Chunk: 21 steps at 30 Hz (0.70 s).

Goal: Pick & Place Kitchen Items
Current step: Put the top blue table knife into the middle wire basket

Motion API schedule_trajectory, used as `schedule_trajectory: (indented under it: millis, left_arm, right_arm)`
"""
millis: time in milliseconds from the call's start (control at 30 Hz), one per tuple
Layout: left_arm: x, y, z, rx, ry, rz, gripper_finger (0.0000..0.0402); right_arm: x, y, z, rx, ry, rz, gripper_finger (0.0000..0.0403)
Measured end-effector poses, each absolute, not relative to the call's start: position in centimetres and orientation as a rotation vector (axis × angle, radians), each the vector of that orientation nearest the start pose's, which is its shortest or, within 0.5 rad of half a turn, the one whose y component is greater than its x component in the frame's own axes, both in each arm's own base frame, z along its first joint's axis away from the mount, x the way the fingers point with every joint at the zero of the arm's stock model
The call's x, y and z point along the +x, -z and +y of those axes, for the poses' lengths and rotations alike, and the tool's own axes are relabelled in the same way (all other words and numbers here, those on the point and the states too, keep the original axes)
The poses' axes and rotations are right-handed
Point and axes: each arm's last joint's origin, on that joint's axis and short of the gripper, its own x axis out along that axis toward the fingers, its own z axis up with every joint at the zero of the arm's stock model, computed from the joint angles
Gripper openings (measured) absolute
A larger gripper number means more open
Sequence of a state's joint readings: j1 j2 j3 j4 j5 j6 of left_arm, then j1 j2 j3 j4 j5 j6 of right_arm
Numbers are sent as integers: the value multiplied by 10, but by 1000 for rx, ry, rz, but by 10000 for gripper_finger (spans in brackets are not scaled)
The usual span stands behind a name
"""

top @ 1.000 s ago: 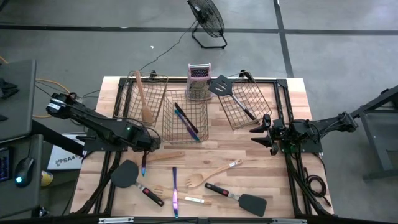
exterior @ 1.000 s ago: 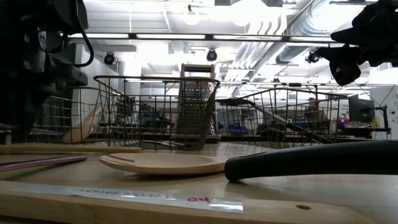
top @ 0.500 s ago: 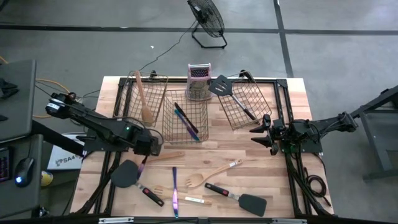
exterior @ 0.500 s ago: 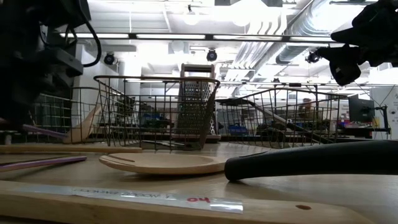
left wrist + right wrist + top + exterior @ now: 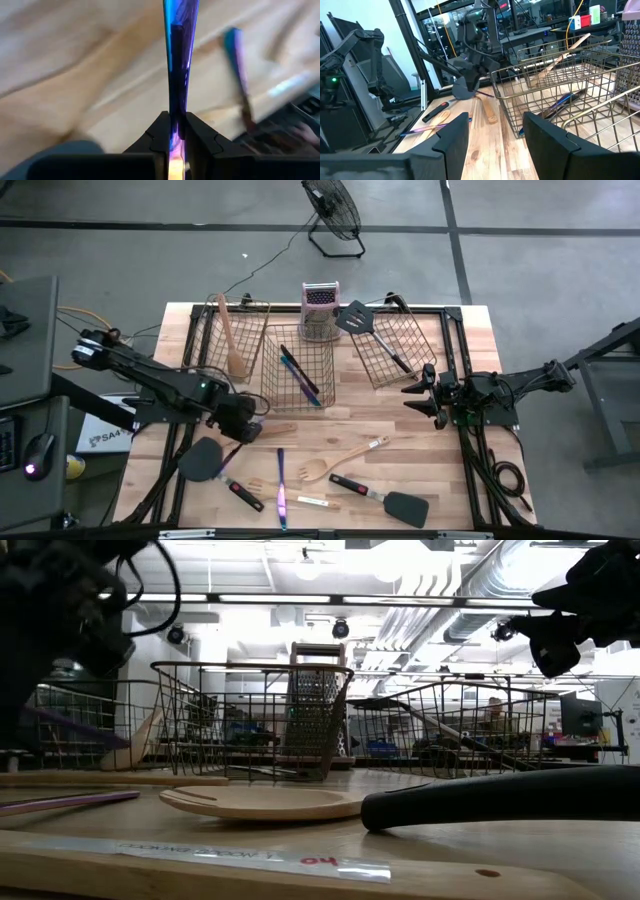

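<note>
Wooden table (image 5: pixel 420 430): left gripper (image 5: pixel 173 131) clamped on iridescent knife (image 5: pixel 178 60), now lifted toward table's front; right gripper (image 5: pixel 492 132) idle, agape, empty.

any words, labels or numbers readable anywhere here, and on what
"04", red, on the white sticker strip along the pale wooden utensil handle nearest the low camera.
The grey print on that strip is too blurred to read.
The white sheet with dark print beside the table's left edge is too small to read.
</note>
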<state>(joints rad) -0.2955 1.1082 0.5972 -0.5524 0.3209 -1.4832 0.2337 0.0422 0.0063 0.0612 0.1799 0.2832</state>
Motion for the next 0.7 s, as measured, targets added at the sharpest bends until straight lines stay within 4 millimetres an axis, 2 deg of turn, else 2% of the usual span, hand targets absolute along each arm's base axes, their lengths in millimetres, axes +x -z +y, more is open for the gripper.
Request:
schedule_trajectory:
  millis: [333,567,700]
  left_arm:
    - [189,-208,-71,-1273,5,1184,33]
    - [202,-223,-75,-1200,237,1009,33]
    - [206,-229,-75,-1166,285,908,33]
  right_arm:
    - [98,-168,18,288,-57,-17,180]
    - [98,-168,18,288,-57,-17,180]
    - [98,-168,18,288,-57,-16,180]
